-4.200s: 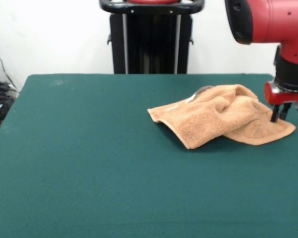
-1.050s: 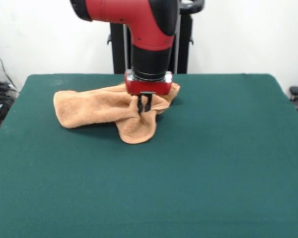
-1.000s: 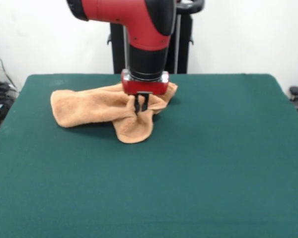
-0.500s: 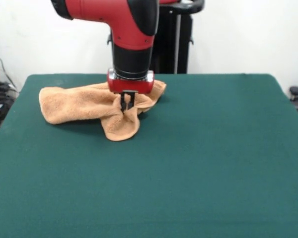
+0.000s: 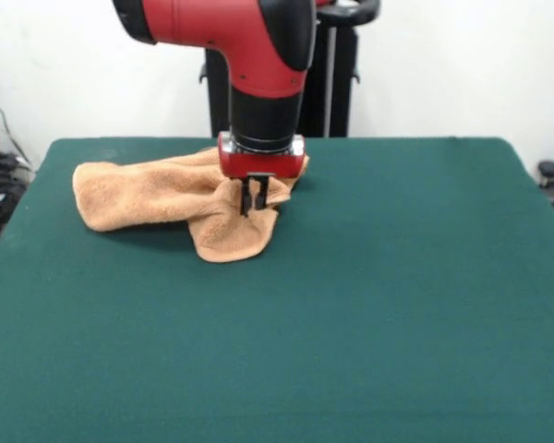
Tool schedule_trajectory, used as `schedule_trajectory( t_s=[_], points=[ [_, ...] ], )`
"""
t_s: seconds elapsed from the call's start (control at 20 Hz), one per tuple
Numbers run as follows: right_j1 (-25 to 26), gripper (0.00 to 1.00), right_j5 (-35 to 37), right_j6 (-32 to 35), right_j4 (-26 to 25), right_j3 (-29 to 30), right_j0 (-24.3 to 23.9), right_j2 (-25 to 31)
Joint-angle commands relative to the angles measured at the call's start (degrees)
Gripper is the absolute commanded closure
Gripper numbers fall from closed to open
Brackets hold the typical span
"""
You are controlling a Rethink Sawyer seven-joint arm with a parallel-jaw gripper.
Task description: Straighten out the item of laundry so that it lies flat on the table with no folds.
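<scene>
The orange-tan terry towel (image 5: 166,194) lies crumpled on the far left part of the green felt-covered table (image 5: 369,305) — one long bunched stretch runs from near the table's left edge toward the middle, and a rounded flap (image 5: 231,238) hangs forward from its right end toward the camera. The cloth is thick with folds along its upper side, and its right tip shows just past the arm. The red and black Sawyer arm (image 5: 249,37) comes straight down over the towel's right end, its red wrist collar just above the fabric. The gripper (image 5: 253,197) points down at the spot where the flap meets the main bunch; its two dark fingers stand close together with towel cloth pinched between them. Elsewhere the green surface is smooth — no other objects rest on it.
</scene>
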Motion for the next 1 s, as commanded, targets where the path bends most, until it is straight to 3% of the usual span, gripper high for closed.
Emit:
schedule_trajectory(
  t_s=[0.05,1.0],
  points=[
    [5.30,1.00,2.21,5.56,2.82,-2.08,3.98,7.71],
    [6.67,1.00,0.61,10.51,10.62,-2.74,10.69,6.12]
  ],
)
